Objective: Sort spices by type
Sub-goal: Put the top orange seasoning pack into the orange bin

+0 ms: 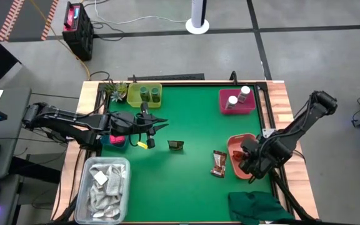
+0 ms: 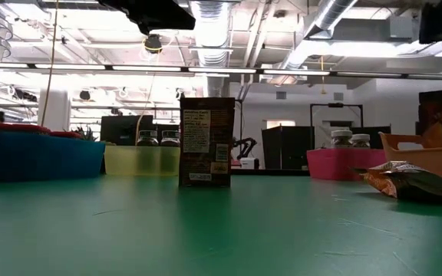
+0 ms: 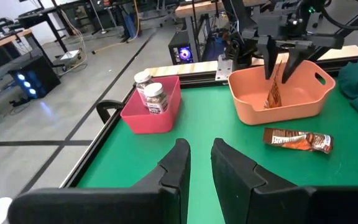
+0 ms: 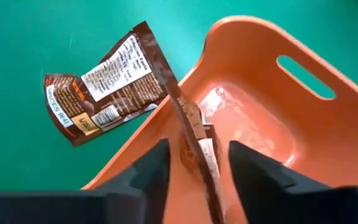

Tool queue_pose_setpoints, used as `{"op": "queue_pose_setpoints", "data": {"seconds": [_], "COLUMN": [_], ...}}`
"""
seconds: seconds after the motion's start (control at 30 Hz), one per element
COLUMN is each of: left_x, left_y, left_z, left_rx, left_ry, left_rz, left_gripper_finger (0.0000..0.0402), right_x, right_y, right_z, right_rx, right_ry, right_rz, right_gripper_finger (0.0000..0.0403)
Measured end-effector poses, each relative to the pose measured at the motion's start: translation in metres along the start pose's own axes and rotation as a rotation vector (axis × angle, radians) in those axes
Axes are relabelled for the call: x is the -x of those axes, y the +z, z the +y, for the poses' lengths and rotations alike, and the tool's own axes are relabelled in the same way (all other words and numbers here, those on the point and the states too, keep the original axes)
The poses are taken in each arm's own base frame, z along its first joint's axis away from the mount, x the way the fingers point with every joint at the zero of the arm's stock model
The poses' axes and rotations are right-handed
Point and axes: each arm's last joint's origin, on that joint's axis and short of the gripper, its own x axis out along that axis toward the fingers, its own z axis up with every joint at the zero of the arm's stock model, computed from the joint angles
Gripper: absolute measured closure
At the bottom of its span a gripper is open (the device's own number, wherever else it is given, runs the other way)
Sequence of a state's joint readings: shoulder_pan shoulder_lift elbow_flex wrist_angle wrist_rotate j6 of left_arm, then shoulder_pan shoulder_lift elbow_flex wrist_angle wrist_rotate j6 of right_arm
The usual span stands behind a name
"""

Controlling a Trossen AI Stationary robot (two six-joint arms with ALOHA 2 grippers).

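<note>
One brown sachet [image 4: 194, 140] stands on edge inside the orange bin [image 4: 303, 130], between the fingers of the right pincer [image 4: 197, 163]. The fingers sit just beside the sachet on either side; the right wrist view shows a narrow gap at each finger, so the pincer is spread and not pinching. In the high view the right pincer [image 1: 250, 157] is over the orange bin [image 1: 235, 145] at the right edge of the surface [image 1: 192, 125].

A second brown sachet [image 1: 218, 164] lies flat on the green surface, just beside the outer wall of the orange bin. The left wrist view shows the same sachet [image 3: 298, 140] in front of the bin, label side up.

A third brown sachet [image 1: 175, 145] stands upright near the middle of the surface, well apart from all bins. The low view shows it [image 2: 206, 142] upright with its printed panel facing the camera.

Two white-capped bottles [image 1: 239, 97] stand in the pink bin [image 1: 250, 107] at the far right corner. Two green jars [image 1: 149, 94] stand in the yellow bin [image 1: 136, 99] at the far left. Something pink [image 1: 116, 139] lies in the blue bin [image 1: 114, 145] on the left side; its kind cannot be told.

The left pincer [image 1: 161, 125] hovers above the surface between the yellow bin and the upright sachet. In the left wrist view its fingers [image 3: 178, 163] are spread, with nothing between them.

A clear tub of white rags [image 1: 104, 186] sits at the near left corner. A dark green cloth [image 1: 258, 206] lies at the near right edge.
</note>
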State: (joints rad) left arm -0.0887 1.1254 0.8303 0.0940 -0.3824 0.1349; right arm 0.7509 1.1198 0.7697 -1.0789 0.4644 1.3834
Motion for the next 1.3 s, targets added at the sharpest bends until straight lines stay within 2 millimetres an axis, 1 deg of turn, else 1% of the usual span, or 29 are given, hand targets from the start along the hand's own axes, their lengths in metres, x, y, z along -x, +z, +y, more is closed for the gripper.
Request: {"op": "queue_pose_setpoints", "data": {"seconds": [0.1, 0.2, 0.3, 0.43, 0.5, 0.6, 0.73, 0.97, 1.07, 1.2, 1.3], "left_x": [0.000, 0.000, 0.000, 0.000, 0.000, 0.000, 0.001, 0.018, 0.026, 0.029, 0.033], "left_y": [0.000, 0.000, 0.000, -0.003, -0.005, -0.005, -0.004, 0.001, 0.000, -0.013, -0.018], "left_z": [0.000, 0.000, 0.000, 0.000, -0.001, -0.001, 0.001, 0.009, 0.012, 0.012, 0.015], "left_rx": [0.000, 0.002, 0.005, 0.014, 0.004, -0.003, 0.004, -0.014, -0.019, -0.044, -0.067], "left_ry": [0.000, 0.000, 0.000, -0.004, -0.007, -0.005, 0.028, 0.051, 0.049, 0.055, 0.098], "left_rz": [0.000, 0.000, 0.001, 0.029, 0.050, 0.050, 0.042, 0.045, 0.057, 0.060, 0.037], "left_gripper_finger": [0.0346, 0.0346, 0.0346, 0.0346, 0.0346, 0.0346, 0.0346, 0.0346, 0.0346, 0.0346, 0.0346], "right_x": [0.006, 0.016, 0.029, 0.045, 0.048, 0.045, 0.032, -0.015, -0.035, -0.058, -0.071], "right_y": [0.005, 0.012, 0.022, 0.040, 0.051, 0.070, 0.102, 0.152, 0.168, 0.182, 0.192], "right_z": [0.000, 0.001, 0.002, 0.002, 0.003, 0.008, 0.021, 0.041, 0.046, 0.050, 0.051], "right_rx": [-0.002, -0.009, 0.002, 0.006, 0.022, 0.086, 0.195, 0.372, 0.426, 0.484, 0.506], "right_ry": [-0.012, -0.017, -0.015, -0.011, -0.002, 0.039, 0.081, 0.132, 0.170, 0.209, 0.255], "right_rz": [0.001, 0.006, 0.004, -0.020, -0.060, -0.167, -0.291, -0.368, -0.394, -0.416, -0.437], "right_gripper_finger": [0.0174, 0.0153, 0.0148, 0.0147, 0.0147, 0.0147, 0.0147, 0.0147, 0.0147, 0.0147, 0.0147]}}
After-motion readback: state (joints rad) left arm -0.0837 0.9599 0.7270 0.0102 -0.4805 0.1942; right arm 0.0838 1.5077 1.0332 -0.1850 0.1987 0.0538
